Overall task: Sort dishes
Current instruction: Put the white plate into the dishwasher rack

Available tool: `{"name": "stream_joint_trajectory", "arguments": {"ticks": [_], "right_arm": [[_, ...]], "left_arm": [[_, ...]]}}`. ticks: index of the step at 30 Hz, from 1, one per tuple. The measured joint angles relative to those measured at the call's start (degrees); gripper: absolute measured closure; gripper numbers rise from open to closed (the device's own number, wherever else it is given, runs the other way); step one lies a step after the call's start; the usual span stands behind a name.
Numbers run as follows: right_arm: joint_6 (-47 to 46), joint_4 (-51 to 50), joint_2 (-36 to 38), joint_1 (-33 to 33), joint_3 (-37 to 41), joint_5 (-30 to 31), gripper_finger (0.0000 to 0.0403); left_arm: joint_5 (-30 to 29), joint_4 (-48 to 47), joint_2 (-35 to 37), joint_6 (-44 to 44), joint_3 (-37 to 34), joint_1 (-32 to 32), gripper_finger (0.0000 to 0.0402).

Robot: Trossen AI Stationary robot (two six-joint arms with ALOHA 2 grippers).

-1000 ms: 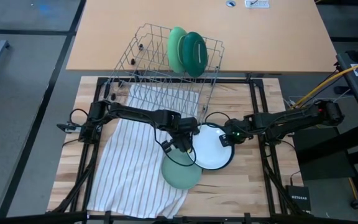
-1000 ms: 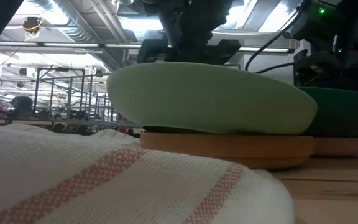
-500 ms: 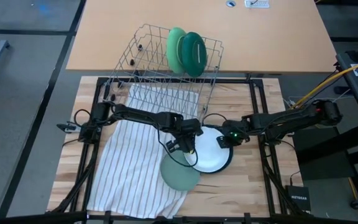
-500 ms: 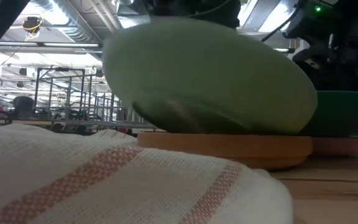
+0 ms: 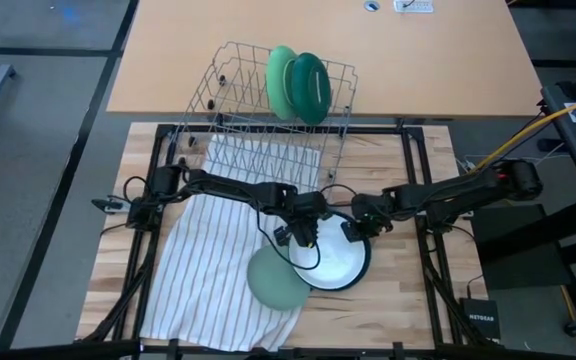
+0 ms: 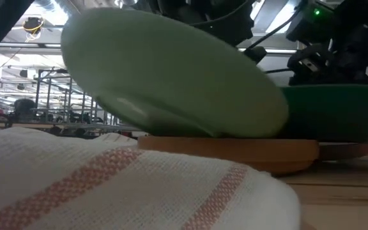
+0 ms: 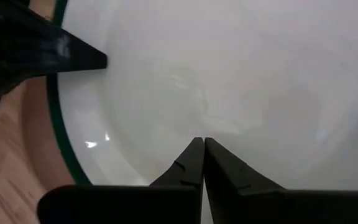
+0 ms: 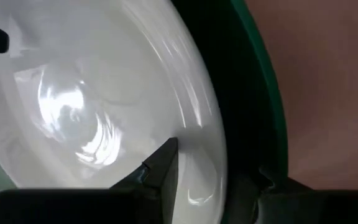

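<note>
A white plate with a dark green rim (image 5: 336, 262) lies near the table's middle and also shows in the low view (image 6: 337, 112). A pale mint plate (image 5: 273, 282) sits bottom-up beside it, tilted, its lower edge on a brown plate (image 6: 235, 150). My right gripper (image 5: 354, 229) is part open around the white plate's far rim. My left gripper (image 5: 303, 228) is shut just over the white plate's inside (image 7: 241, 74). A light green plate (image 5: 282, 78) and a dark green plate (image 5: 311, 88) stand upright in the wire rack (image 5: 238, 90). My right gripper has the white plate's rim (image 8: 229, 124) between its fingers, one finger (image 8: 163, 162) inside the bowl and one outside the dark green edge. It comes in low from the table's right. The plate's underside is hidden. My left gripper's shut fingertips (image 7: 199, 152) point down at the white plate's inner surface; I cannot tell whether they touch it.
A white striped cloth (image 5: 213, 265) covers the table's left half, reaching under the rack and the mint plate, and fills the low view's foreground (image 6: 107, 191). A black frame (image 5: 413, 160) borders the wooden table top. Bare wood (image 5: 388, 300) lies at the near right.
My right gripper has gone toward the table's left and near edges, drawing the white plate with it. The pale mint plate has slid toward the left edge onto the cloth and tipped from level to tilted, one side raised and its lower edge still on the brown plate.
</note>
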State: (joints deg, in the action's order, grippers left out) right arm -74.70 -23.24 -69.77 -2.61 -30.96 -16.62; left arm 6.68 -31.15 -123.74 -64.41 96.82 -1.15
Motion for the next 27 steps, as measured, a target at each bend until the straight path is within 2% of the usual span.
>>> {"name": "stream_joint_trajectory", "arguments": {"ticks": [5,13,19,27], "right_arm": [[0.02,0.7,-1.16,-0.04,-0.04,-0.57,0.0313],[0.27,3.48,-1.08,-0.04,-0.26,-2.11,0.0382],[-0.05,7.25,-1.3,-0.04,-0.2,-3.75,0.0378],[-0.24,7.88,-1.32,0.03,-0.17,-7.06,0.0385]], "left_arm": [[0.04,0.66,-0.03,0.05,-0.03,0.0,0.0399],[0.06,0.74,-0.03,0.9,-0.03,0.0,0.0398],[0.13,0.76,-0.03,1.34,-0.03,0.0,0.0398],[0.37,2.06,0.31,6.99,-0.03,-0.04,0.0398]]}}
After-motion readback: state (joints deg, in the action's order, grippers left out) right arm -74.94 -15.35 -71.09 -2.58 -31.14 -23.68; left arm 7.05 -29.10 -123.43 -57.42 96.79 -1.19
